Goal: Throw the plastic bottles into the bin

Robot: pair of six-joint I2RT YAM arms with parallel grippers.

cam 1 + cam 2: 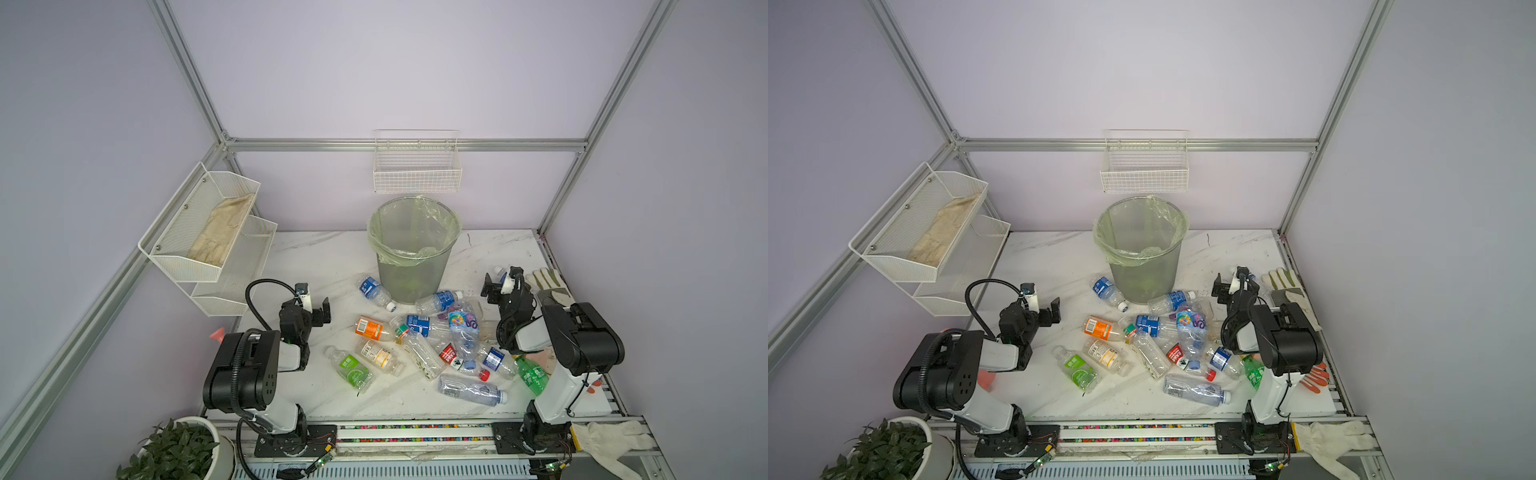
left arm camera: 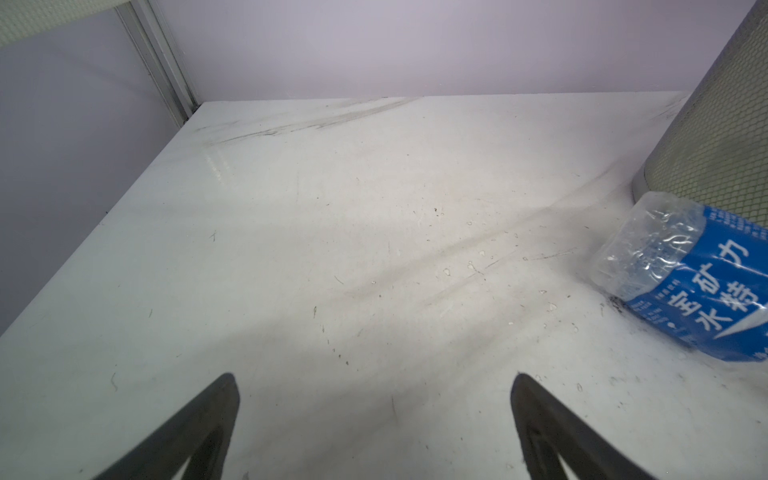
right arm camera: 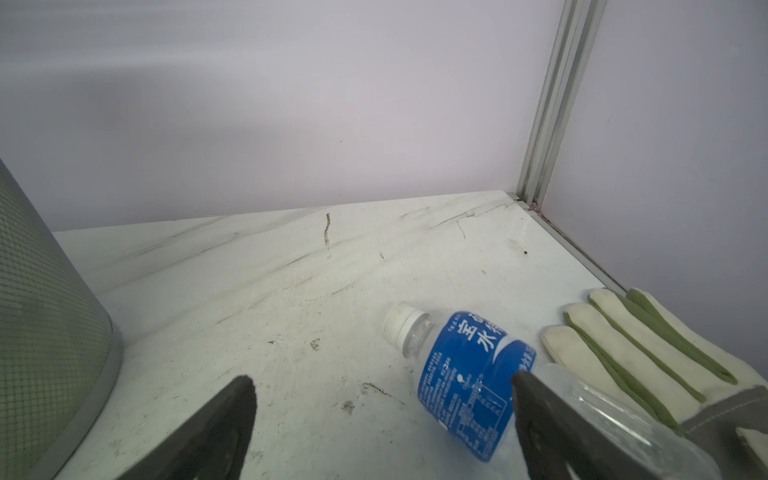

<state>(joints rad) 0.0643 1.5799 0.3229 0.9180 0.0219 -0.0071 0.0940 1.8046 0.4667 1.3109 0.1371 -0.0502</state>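
**A:** Where are the plastic bottles (image 1: 463,332)?

**B:** I see them lying in a loose heap on the surface (image 1: 316,257), just in front of the bin (image 1: 411,274). One blue-labelled bottle (image 2: 685,282) lies just beside the bin's foot.

**A:** Any labels you can read?

**B:** On that one, white Chinese characters on blue: 矿力 and 水特 (the rest runs off the frame edge). A white-capped blue bottle (image 3: 461,374) lies apart on the right, just beside a white-and-green glove (image 3: 648,353). It shows 水 in the same lettering. In both top views the print on the orange-labelled bottle (image 1: 369,328) and the green-labelled bottle (image 1: 351,365) is too small for me to read.

**A:** And the fingers?

**B:** My left fingers (image 2: 216,407) are spread wide over bare surface, holding nothing. My right fingers (image 3: 224,415) are just as wide. One tip crosses in front of the white-capped blue bottle without gripping it.
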